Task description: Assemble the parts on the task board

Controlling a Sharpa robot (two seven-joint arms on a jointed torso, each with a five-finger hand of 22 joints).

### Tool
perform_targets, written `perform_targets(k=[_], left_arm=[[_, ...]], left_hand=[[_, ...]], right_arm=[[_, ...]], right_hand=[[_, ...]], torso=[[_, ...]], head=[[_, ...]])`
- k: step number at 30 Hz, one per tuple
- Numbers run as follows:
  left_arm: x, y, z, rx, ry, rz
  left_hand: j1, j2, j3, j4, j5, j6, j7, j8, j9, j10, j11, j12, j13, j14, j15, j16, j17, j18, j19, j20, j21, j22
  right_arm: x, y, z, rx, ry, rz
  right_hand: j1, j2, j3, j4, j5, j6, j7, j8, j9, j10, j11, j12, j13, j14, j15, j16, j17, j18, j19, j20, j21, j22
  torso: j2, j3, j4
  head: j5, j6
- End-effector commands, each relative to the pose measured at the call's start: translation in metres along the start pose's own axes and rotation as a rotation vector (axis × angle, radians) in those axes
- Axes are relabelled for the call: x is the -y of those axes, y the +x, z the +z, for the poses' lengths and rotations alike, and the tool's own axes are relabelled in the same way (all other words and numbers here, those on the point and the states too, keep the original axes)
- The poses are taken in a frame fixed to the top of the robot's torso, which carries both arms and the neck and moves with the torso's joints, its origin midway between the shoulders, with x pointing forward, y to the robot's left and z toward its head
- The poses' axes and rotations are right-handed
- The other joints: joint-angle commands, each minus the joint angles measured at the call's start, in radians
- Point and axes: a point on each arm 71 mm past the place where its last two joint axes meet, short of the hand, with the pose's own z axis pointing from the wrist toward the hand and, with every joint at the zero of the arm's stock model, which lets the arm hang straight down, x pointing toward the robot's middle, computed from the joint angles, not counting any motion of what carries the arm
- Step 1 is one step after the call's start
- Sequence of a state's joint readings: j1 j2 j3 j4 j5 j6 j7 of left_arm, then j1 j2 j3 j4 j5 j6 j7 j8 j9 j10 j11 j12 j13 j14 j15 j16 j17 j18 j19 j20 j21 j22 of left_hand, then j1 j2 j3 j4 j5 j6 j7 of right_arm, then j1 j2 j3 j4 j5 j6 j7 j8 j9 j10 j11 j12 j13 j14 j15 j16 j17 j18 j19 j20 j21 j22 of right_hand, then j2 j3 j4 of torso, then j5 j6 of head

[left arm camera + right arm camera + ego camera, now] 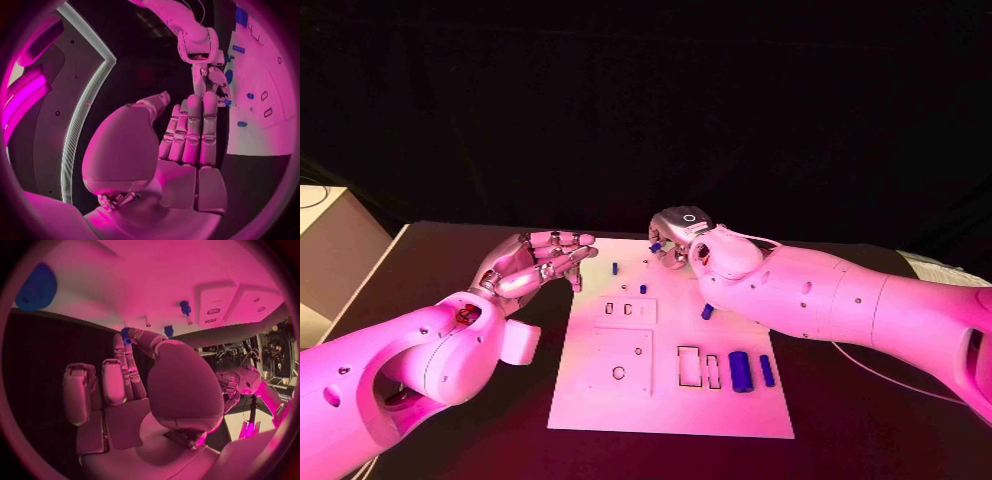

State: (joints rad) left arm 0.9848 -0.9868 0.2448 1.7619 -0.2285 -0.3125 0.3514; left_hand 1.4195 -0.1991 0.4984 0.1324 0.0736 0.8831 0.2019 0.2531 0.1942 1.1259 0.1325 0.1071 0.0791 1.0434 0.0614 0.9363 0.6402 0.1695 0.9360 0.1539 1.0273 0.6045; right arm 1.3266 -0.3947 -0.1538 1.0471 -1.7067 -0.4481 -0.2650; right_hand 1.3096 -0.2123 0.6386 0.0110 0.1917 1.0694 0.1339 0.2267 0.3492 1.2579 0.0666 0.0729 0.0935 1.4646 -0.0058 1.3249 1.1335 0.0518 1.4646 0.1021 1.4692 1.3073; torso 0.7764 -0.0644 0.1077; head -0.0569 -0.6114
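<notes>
Task board [678, 400] mid-table, left hand [538, 262] off its left edge, right hand [682, 240] at far edge, prob. touching a part [655, 247]

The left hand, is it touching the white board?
Apart. In the head view the left hand hovers beside the task board, its fingertips overlapping the far left corner.

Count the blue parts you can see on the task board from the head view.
6, perhaps more hidden under the right hand: two large ones near the board's right edge, one mid-right, two upper left, one at the fingertips.
</notes>
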Motion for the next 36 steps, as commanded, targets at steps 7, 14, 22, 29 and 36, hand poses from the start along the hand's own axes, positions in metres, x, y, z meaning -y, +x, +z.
perform_targets(k=[7,14,22,29,36], left_arm=[[0.0020,0.0042,-0.0003,-0.025,0.005,-0.012],[0.0022,0.0050,-0.0002,-0.027,0.005,-0.013],[0.0020,0.0055,0.0004,-0.028,0.004,-0.014],[0.0018,0.0054,0.0006,-0.028,0.004,-0.014],[0.0017,0.0043,0.0004,-0.026,0.003,-0.013]], left_hand=[[-0.006,0.004,0.004,0.000,-0.002,-0.007,0.003,0.001,0.002,-0.004,0.003,-0.005,0.001,0.003,0.001,0.006,0.001,0.015,-0.006,0.003,0.003,0.001],[-0.006,0.004,0.004,0.000,-0.002,-0.007,0.003,0.001,0.002,-0.004,0.003,-0.005,0.001,0.003,0.001,0.006,0.001,0.015,-0.006,0.003,0.003,0.001],[-0.006,0.004,0.004,0.000,-0.002,-0.007,0.003,0.001,0.002,-0.004,0.003,-0.005,0.001,0.003,0.001,0.006,0.001,0.015,-0.006,0.003,0.003,0.001],[-0.006,0.004,0.004,0.000,-0.002,-0.007,0.003,0.001,0.002,-0.004,0.003,-0.005,0.001,0.003,0.001,0.006,0.001,0.015,-0.006,0.003,0.003,0.001],[-0.007,0.003,0.007,-0.001,-0.003,-0.008,0.004,0.001,0.003,-0.005,0.004,-0.005,0.002,0.000,0.001,0.008,0.002,0.015,-0.010,0.004,0.008,0.004]], right_arm=[[0.0002,0.0001,0.0044,0.002,0.006,-0.007],[0.0029,0.0005,0.0067,0.000,0.015,-0.012],[0.0034,0.0004,0.0080,-0.004,0.015,-0.013],[0.0039,0.0005,0.0084,-0.010,0.006,-0.009],[0.0082,-0.0012,0.0061,0.005,0.009,-0.003]], right_hand=[[-0.009,0.000,0.000,0.008,0.001,0.001,-0.001,0.004,0.003,0.004,0.002,-0.008,0.001,0.026,-0.005,0.004,0.001,-0.015,0.017,-0.007,0.004,0.113],[-0.010,0.000,0.000,0.008,0.001,0.000,-0.001,0.003,0.003,0.004,0.002,-0.008,0.001,0.025,-0.005,0.004,0.000,-0.015,0.016,-0.007,0.003,0.112],[-0.013,-0.003,0.000,0.010,0.001,-0.003,0.000,0.002,0.004,0.001,0.003,-0.010,0.000,0.025,-0.004,0.004,0.000,-0.015,0.015,-0.006,0.002,0.111],[-0.036,-0.038,-0.007,0.021,-0.006,-0.051,0.014,-0.024,0.000,-0.047,0.017,-0.013,-0.009,0.015,0.008,-0.014,-0.031,-0.007,-0.008,0.002,-0.022,0.077],[0.030,-0.024,-0.270,0.066,-0.045,-0.151,0.006,-0.096,-0.015,-0.220,0.043,-0.004,-0.021,-0.021,0.025,-0.112,-0.178,0.027,-0.088,0.023,-0.143,-0.065]], torso=[[0.010,-0.0052,0.0107],[0.015,-0.0080,0.0119],[0.023,-0.0111,0.0140],[0.024,-0.0109,0.0132],[0.024,-0.0101,0.0121]], head=[[0.000,0.004],[-0.004,0.003],[-0.004,0.005],[-0.003,0.004],[0.000,0.005]])
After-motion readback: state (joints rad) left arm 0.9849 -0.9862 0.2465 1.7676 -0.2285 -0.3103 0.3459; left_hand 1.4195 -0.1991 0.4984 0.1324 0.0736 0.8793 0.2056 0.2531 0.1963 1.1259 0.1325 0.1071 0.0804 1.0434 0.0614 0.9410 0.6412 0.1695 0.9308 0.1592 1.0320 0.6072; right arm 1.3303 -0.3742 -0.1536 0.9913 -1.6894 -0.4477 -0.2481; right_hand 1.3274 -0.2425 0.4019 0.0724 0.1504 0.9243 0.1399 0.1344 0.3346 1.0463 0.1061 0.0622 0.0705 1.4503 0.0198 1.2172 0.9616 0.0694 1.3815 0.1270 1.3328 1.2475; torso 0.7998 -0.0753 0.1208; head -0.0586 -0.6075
